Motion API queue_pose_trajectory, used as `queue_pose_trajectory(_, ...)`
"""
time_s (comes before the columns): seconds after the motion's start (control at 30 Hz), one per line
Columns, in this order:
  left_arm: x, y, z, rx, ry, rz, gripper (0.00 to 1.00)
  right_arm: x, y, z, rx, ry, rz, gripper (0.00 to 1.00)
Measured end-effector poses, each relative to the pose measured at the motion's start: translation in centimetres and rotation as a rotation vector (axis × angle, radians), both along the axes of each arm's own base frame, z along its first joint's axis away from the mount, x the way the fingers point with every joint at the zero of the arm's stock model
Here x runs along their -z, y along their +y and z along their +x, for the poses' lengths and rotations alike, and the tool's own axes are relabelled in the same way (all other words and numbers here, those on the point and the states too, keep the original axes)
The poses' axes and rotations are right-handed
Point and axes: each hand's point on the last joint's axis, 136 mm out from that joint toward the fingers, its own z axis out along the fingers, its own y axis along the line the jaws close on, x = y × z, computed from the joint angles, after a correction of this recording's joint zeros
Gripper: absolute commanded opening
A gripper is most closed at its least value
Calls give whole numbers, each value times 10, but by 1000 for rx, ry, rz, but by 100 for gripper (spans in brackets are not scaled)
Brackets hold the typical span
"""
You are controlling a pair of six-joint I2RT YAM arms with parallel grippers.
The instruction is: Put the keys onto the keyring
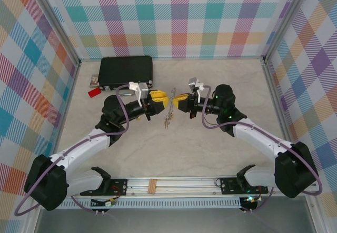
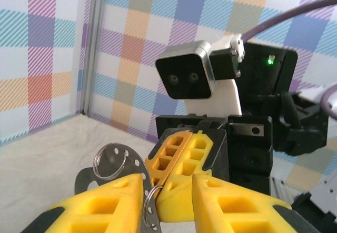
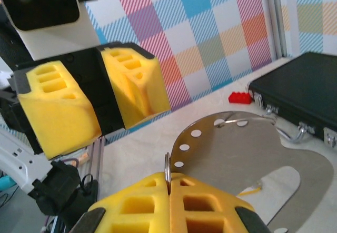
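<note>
Two arms met nose to nose over the table, just off the near right corner of the black case.
The right fingers were pressed fully together on the rim of the keyring, which stood edge-on in line with their seam, with a perforated steel plate just beside it. The left fingers, partly parted and gripping nothing, were still short of the same ring and off to one side of it. The keys could not be picked out for sure.
</note>
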Motion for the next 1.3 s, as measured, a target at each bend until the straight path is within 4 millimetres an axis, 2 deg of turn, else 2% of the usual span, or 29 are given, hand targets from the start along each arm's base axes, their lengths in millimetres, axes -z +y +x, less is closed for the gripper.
queue_pose_trajectory(0.23,-3,4,14,13,43,-98,25,-19,0,-1,-2,-27,63,0)
queue_pose_trajectory(0.37,0,0,15,64,68,-126,25,-25,-1,-3,-9,-38,80,0)
queue_pose_trajectory(0.53,5,-5,13,124,92,-139,25,-27,-1,-4,-16,-29,88,0)
queue_pose_trajectory(1.0,1,-9,1,215,91,-163,25,-27,-2,-4,-18,-23,89,0)
queue_pose_trajectory(1.3,6,-14,6,230,114,-158,21,-27,-1,-7,-35,-12,90,0)
